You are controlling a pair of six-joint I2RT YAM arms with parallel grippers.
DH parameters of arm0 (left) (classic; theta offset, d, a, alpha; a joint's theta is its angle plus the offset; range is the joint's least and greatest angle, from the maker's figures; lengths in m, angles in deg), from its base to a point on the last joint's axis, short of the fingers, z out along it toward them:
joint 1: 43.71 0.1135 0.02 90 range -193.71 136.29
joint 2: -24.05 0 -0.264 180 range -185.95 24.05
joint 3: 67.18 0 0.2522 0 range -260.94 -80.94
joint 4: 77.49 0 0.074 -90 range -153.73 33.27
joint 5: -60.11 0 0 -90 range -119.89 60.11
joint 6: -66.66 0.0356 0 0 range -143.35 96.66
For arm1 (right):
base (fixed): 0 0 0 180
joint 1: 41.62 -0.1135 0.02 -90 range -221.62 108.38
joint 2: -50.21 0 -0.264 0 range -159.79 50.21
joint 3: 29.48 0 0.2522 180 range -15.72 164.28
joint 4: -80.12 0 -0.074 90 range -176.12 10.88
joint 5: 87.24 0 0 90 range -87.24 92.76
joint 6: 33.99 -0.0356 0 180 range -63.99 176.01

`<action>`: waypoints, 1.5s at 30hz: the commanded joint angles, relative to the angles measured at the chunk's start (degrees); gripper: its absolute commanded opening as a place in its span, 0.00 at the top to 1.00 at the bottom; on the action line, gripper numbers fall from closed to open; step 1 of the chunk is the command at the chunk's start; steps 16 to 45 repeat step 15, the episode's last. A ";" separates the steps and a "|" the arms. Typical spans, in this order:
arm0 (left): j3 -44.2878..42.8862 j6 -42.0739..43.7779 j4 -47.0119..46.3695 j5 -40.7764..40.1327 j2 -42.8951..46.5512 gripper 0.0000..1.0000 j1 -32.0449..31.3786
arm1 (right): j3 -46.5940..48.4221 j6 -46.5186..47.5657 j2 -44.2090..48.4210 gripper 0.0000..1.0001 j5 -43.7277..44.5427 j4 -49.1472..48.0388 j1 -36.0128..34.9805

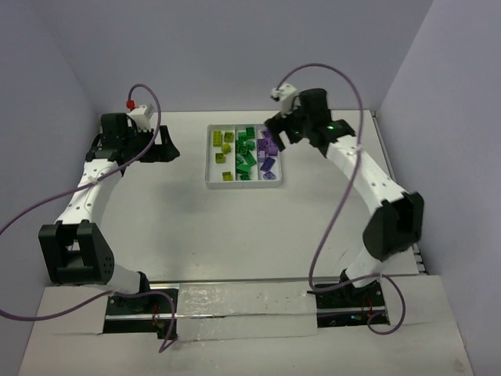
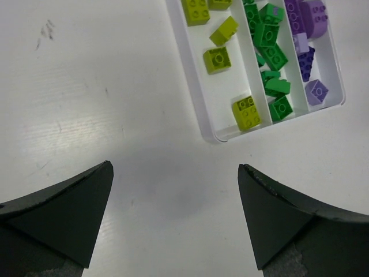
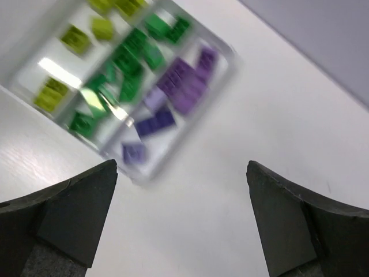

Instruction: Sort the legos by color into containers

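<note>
We find the legos all lying inside the white tray. The tray sits toward the far edge of the worktop, roughly midway between its left and right edges. It is divided into three long compartments running near to far.

- **Left compartment:** it holds the yellow-green bricks, loosely spaced, with one close to the near rim.
- **Middle compartment:** it holds the green bricks, crowded and overlapping.
- **Right compartment:** it holds the purple bricks, in lilac and darker violet shades.

Every brick we can see lies with others of its own colour.

The left gripper hangs above bare worktop on the tray's left side, toward the left edge and apart from the tray. Its fingers are spread wide with nothing between them.

The right gripper hangs at the tray's far right corner, beside the purple compartment. Its fingers likewise stand wide apart and empty. The right wrist view is blurred, but there we still make out the three colour bands and some single bricks.

Lilac cables loop from each wrist down toward the arm bases at the near edge of the worktop.
</note>
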 commanded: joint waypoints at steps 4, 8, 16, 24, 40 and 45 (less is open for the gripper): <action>4.07 2.09 3.72 -4.55 6.34 0.01 2.45 | -20.31 -11.67 20.45 0.00 9.45 2.04 8.22; 7.55 1.74 2.73 -4.02 8.89 0.01 3.26 | -26.72 -17.06 27.72 0.00 12.12 2.07 11.39; 8.79 2.23 4.27 -4.41 12.94 0.01 3.35 | -33.08 -21.60 35.47 0.00 12.88 0.58 13.25; 8.79 2.23 4.27 -4.41 12.94 0.01 3.35 | -33.08 -21.60 35.47 0.00 12.88 0.58 13.25; 8.79 2.23 4.27 -4.41 12.94 0.01 3.35 | -33.08 -21.60 35.47 0.00 12.88 0.58 13.25; 8.79 2.23 4.27 -4.41 12.94 0.01 3.35 | -33.08 -21.60 35.47 0.00 12.88 0.58 13.25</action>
